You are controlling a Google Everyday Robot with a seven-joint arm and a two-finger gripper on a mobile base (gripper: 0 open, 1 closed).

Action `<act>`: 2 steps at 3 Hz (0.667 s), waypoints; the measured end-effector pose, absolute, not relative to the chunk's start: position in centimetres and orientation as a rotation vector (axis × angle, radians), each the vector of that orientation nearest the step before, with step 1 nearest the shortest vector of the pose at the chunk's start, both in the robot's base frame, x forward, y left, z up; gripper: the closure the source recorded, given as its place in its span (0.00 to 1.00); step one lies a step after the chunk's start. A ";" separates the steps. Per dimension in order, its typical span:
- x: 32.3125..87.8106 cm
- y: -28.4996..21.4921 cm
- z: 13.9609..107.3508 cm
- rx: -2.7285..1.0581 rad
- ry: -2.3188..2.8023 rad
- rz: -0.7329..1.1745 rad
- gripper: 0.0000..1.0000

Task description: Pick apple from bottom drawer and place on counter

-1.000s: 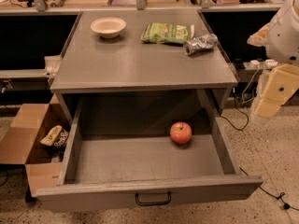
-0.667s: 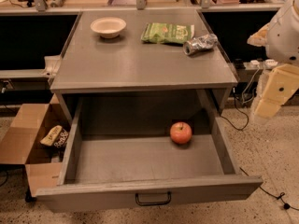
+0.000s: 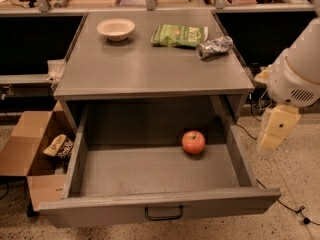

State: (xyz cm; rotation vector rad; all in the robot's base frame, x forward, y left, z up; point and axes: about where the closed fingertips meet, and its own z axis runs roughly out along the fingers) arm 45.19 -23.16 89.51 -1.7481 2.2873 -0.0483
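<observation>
The apple [image 3: 193,142], red-orange, lies on the floor of the open bottom drawer [image 3: 155,205], at its back right, near the right wall. The drawer is pulled fully out, and its dark bar handle [image 3: 164,213] faces me. The grey counter [image 3: 150,64] sits directly above it. My gripper [image 3: 273,130], a cream-coloured piece hanging below the white arm [image 3: 300,69], is outside the drawer to its right. It is higher than the apple and apart from it. It holds nothing that I can see.
On the counter are a pale bowl [image 3: 116,28] at the back left, a green snack bag [image 3: 179,35] and a crushed silver can [image 3: 214,47] at the back right. An open cardboard box [image 3: 35,151] with packets sits on the floor at the left. Cables trail on the floor at the right.
The arm and gripper have moved down and a little left, closer to the drawer's right side. The apple and the drawer have not moved.
</observation>
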 end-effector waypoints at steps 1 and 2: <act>46.4 -24.1 82.1 -1.683 2.270 0.054 0.00; 50.2 -24.8 75.3 -1.559 2.196 0.172 0.00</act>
